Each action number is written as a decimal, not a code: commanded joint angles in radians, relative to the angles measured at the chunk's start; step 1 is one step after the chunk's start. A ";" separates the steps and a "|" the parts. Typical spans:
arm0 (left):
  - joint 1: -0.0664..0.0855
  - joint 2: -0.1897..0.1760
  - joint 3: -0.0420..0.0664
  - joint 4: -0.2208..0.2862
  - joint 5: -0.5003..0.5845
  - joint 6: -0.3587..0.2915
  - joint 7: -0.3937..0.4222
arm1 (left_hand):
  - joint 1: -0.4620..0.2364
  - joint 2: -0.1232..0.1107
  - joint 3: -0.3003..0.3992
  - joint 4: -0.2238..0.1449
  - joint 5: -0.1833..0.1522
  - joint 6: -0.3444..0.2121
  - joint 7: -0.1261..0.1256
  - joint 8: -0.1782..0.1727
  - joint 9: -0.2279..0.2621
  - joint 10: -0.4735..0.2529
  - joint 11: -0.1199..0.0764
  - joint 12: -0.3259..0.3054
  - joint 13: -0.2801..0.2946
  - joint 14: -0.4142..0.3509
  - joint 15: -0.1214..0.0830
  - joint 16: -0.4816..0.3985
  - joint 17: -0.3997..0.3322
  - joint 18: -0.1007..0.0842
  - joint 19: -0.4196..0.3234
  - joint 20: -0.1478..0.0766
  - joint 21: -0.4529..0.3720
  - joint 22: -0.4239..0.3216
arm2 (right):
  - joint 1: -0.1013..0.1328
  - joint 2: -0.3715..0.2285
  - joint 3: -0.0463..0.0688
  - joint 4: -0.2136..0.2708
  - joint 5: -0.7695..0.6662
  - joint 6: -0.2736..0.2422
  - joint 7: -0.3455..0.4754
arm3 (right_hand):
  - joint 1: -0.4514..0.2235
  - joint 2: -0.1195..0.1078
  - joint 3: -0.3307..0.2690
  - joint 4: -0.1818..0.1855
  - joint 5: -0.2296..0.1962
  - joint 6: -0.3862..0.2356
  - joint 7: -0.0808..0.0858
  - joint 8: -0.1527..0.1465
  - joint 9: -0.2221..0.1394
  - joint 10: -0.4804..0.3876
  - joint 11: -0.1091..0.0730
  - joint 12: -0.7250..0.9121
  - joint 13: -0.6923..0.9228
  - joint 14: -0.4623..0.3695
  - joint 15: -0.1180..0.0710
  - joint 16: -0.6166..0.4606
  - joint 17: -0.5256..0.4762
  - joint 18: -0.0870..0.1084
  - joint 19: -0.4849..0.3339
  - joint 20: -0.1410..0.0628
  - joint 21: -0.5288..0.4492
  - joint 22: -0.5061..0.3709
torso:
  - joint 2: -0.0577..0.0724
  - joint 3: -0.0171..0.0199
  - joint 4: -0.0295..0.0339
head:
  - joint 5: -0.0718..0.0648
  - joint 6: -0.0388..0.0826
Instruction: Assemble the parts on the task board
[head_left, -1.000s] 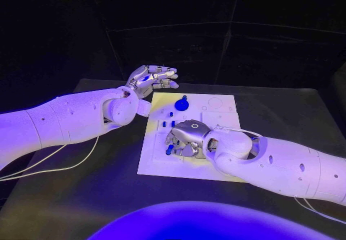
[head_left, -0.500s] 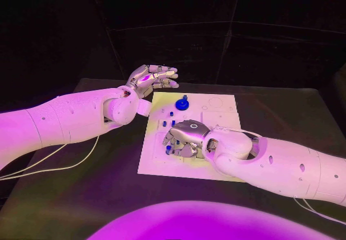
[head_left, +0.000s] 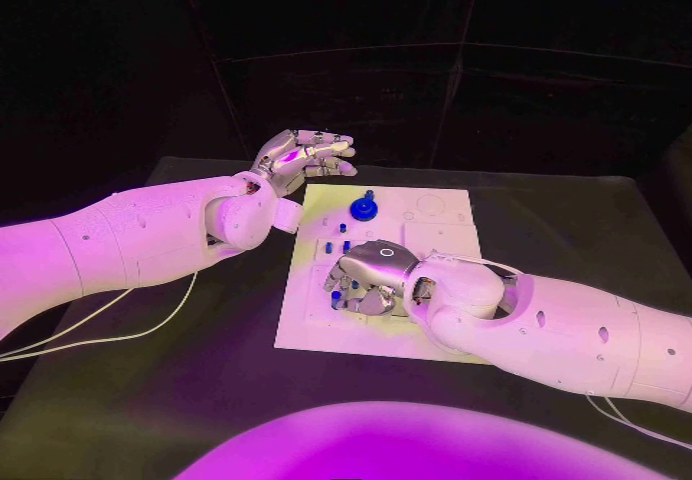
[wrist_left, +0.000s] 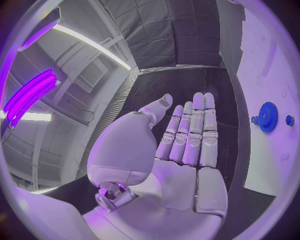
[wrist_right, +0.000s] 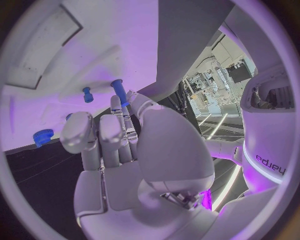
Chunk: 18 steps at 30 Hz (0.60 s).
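Note:
The white task board (head_left: 447, 218) lies mid-table. My right hand (head_left: 372, 276) hovers low over its left middle, fingers curled down. In the right wrist view its thumb and a finger pinch a blue peg (wrist_right: 117, 92) whose tip points at the board (wrist_right: 75, 55); that peg (head_left: 335, 296) pokes out below the fingers in the head view. A blue gear (head_left: 364, 209) stands near the board's far edge, and three small blue pegs (head_left: 338, 246) stand between it and the right hand. My left hand (head_left: 303, 154) is raised past the board's far left corner, fingers (wrist_left: 190, 132) straight, holding nothing.
The left wrist view shows the gear (wrist_left: 269, 116) with a small blue piece (wrist_left: 289, 120) beside it on the board (wrist_left: 269, 60). Near my right hand's fingers sit a short blue peg (wrist_right: 87, 94) and a ridged blue part (wrist_right: 42, 136). Black table (head_left: 577, 215) surrounds the board.
The right hand has shifted very slightly, and the blue peg at its fingertips has crept a little away from the board's near edge. The left hand has not moved.

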 joint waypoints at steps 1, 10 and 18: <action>0.002 0.000 0.001 0.001 -0.002 0.011 0.003 | 0.009 0.003 0.001 -0.003 0.003 -0.006 -0.002 0.004 0.001 -0.006 0.001 0.004 0.001 0.000 0.005 -0.006 -0.001 0.003 0.002 0.008 -0.006 -0.001 | 0.001 -0.001 0.000 0.002 0.002 -0.022 -0.002 | 0.003 -0.007 0.005 0.001 0.000 0.003 0.004 -0.003 -0.001 -0.005 0.006 -0.011 -0.002 0.008 -0.005 0.006 -0.001 0.002 0.005 0.003 0.005 -0.002 | 0.000 -0.0002 0.0004 | -0.001 0.000; 0.002 -0.001 0.001 0.001 -0.002 0.011 0.003 | 0.009 0.003 0.001 -0.003 0.003 -0.006 -0.002 0.004 0.001 -0.006 0.001 0.004 0.001 0.000 0.005 -0.006 -0.001 0.003 0.002 0.008 -0.006 -0.001 | 0.001 -0.034 0.001 0.020 -0.016 -0.091 -0.037 | -0.018 -0.034 -0.018 0.011 -0.002 -0.149 0.013 -0.015 -0.010 -0.056 0.014 -0.048 -0.007 0.004 0.002 0.003 -0.010 0.004 -0.002 0.009 0.000 -0.012 | -0.001 0.0000 -0.0010 | -0.005 0.005; 0.002 -0.005 0.001 0.001 -0.002 0.010 0.002 | 0.009 0.003 0.001 -0.003 0.003 -0.006 -0.002 0.004 0.001 -0.006 0.001 0.004 0.001 0.000 0.005 -0.006 -0.001 0.003 0.002 0.008 -0.006 -0.001 | 0.017 -0.139 0.003 0.099 0.045 -0.183 -0.049 | -0.031 -0.033 -0.042 0.025 0.002 -0.078 0.018 0.005 0.002 -0.046 0.021 -0.040 -0.002 0.003 0.007 0.000 -0.017 0.005 -0.004 0.014 -0.002 -0.016 | -0.004 -0.0009 -0.0041 | -0.017 0.016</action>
